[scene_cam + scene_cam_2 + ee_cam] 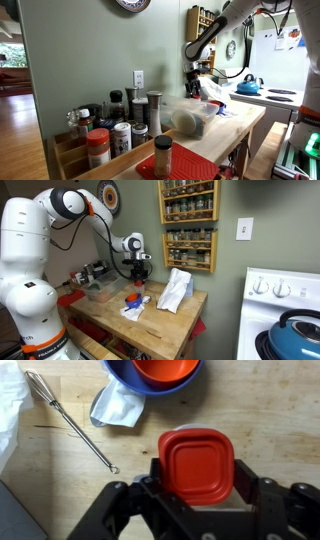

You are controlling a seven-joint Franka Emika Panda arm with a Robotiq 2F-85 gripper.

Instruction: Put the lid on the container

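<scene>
Wooden counter (238, 122) runs the length of the scene w/ the single arm reaching over its far end; a big rounded clear tub w/ sth pale beige showing through the wall sits mid-counter, between the spice jars (110, 135) and the arm; so from the gripper (140, 274) the tub lies off to the side, toward the jar end of the counter and lower down, well apart, not underneath; the wrist view confirms this, since the tub is not clearly in it, only bare wood, a blue bowl (116, 376) and a whisk (70, 422) beyond the tool; I can't tell whether the tub's mouth faces straight up or tilts, too hazy; judgement: the coming move turns on letting go of the lid here, on the clear container beneath it; gripper hangs above the counter, jaws partway apart and, as far as the wrist view shows, clamped on the lid (197, 465); lid is red, a rounded square w/ no real long axis, held flat w/ its broad face toward the wrist cam; fingers (150, 488) flank its opp. edges, near edge hidden by the gripper body; lid sits on a small clear container right beneath it.
</scene>
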